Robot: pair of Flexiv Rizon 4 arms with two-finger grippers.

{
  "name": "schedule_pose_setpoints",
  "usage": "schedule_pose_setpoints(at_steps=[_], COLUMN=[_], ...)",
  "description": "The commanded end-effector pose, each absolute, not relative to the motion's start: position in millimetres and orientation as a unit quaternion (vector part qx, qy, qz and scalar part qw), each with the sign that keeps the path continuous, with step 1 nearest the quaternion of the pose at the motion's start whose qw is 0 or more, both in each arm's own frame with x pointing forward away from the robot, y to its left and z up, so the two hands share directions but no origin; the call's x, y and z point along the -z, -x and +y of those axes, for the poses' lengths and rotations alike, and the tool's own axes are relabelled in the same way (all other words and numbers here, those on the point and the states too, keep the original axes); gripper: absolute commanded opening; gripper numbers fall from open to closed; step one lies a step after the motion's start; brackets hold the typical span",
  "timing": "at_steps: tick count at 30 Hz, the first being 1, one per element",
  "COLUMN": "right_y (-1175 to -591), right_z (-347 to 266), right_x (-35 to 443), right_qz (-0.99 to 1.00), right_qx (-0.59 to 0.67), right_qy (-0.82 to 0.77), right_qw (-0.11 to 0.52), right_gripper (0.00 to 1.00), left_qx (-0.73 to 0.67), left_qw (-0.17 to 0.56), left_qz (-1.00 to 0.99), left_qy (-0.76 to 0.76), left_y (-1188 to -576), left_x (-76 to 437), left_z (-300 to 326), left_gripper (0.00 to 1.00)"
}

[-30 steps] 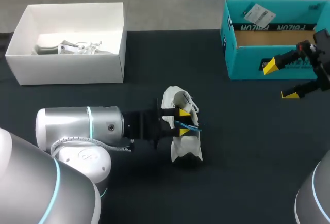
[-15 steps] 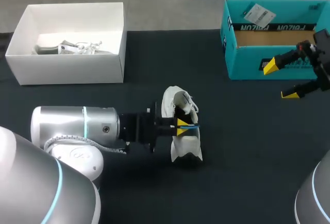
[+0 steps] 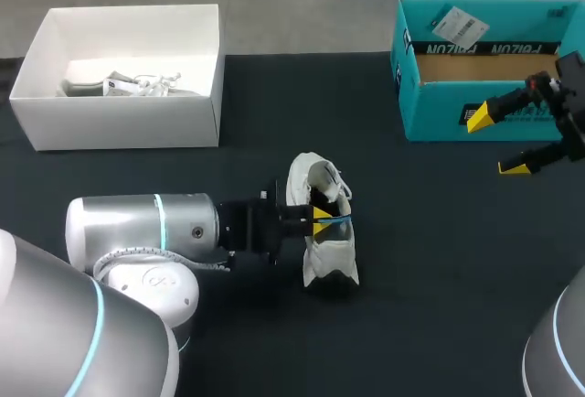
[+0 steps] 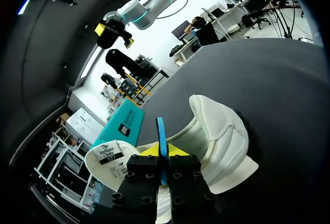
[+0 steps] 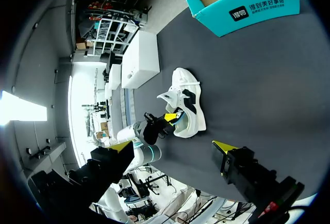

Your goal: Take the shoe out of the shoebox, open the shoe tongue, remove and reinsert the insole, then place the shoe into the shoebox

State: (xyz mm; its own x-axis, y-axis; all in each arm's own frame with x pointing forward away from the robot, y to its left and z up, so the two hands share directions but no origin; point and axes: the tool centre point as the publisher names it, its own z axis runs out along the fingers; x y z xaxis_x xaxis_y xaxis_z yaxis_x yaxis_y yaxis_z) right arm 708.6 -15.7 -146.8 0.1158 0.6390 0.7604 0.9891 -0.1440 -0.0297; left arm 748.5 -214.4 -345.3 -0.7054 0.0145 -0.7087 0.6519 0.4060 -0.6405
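Note:
A white shoe lies on the dark table near the middle, seen also in the left wrist view and the right wrist view. My left gripper reaches into its opening from the left and is shut on the thin edge of the blue insole. Between the closed fingers the insole stands up as a narrow blue strip, with the gripper just behind the shoe's collar. My right gripper hangs open in front of the teal shoebox, far from the shoe.
The teal shoebox stands at the back right with brown card and a tag inside. A white open box at the back left holds white items. In the right wrist view the white box lies beyond the shoe.
My left gripper's fingers have closed together onto the blue insole. The left arm shifted slightly. The shoe and the right arm have stayed where they were.

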Motion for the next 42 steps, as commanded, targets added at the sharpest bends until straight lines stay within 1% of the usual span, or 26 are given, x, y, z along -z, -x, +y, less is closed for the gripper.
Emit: schedule_pose_setpoints(at_steps=[1,3,5,6,8,10,13,16,17,20,21,22,33,42], right_y=[-708.0,-708.0,-708.0,-708.0,-708.0,-708.0,-708.0,-708.0,-708.0,-708.0,-708.0,-708.0,-708.0,-708.0], right_z=[-15.4,-15.4,-15.4,-15.4,-15.4,-15.4,-15.4,-15.4,-15.4,-15.4,-15.4,-15.4,-15.4,-15.4], right_x=[147.5,147.5,147.5,147.5,147.5,147.5,147.5,147.5,147.5,147.5,147.5,147.5,147.5,147.5], right_qz=[-0.589,-0.589,-0.589,-0.589,-0.589,-0.589,-0.589,-0.589,-0.589,-0.589,-0.589,-0.589,-0.589,-0.589], right_qx=[0.308,0.308,0.308,0.308,0.308,0.308,0.308,0.308,0.308,0.308,0.308,0.308,0.308,0.308], right_qy=[0.692,0.692,0.692,0.692,0.692,0.692,0.692,0.692,0.692,0.692,0.692,0.692,0.692,0.692], right_qw=[0.283,0.283,0.283,0.283,0.283,0.283,0.283,0.283,0.283,0.283,0.283,0.283,0.283,0.283], right_gripper=[1.00,1.00,1.00,1.00,1.00,1.00,1.00,1.00,1.00,1.00,1.00,1.00,1.00,1.00], left_qx=[0.496,0.501,0.505,0.506,0.506,0.506,0.508,0.507,0.507,0.509,0.510,0.510,0.508,0.480], left_qw=[0.318,0.318,0.319,0.318,0.319,0.318,0.316,0.313,0.313,0.310,0.309,0.307,0.286,0.283], left_qz=[0.781,0.778,0.773,0.772,0.770,0.769,0.769,0.770,0.770,0.769,0.769,0.769,0.777,0.796], left_qy=[-0.209,-0.208,-0.214,-0.217,-0.224,-0.225,-0.227,-0.229,-0.229,-0.230,-0.231,-0.233,-0.240,-0.238], left_y=[-749.1,-744.9,-740.5,-738.6,-735.5,-734.0,-732.3,-732.4,-732.5,-730.6,-729.7,-728.9,-727.9,-735.1], left_x=[339.4,332.8,327.5,325.9,324.1,323.1,322.4,325.3,325.6,324.5,324.1,324.3,336.2,347.7], left_z=[-218.3,-215.6,-212.9,-211.5,-208.8,-207.1,-206.2,-207.2,-207.4,-209.2,-209.8,-210.7,-229.6,-231.2], left_gripper=[0.32,0.45,0.49,0.48,0.46,0.38,0.34,0.17,0.14,0.11,0.01,0.00,0.00,0.00])
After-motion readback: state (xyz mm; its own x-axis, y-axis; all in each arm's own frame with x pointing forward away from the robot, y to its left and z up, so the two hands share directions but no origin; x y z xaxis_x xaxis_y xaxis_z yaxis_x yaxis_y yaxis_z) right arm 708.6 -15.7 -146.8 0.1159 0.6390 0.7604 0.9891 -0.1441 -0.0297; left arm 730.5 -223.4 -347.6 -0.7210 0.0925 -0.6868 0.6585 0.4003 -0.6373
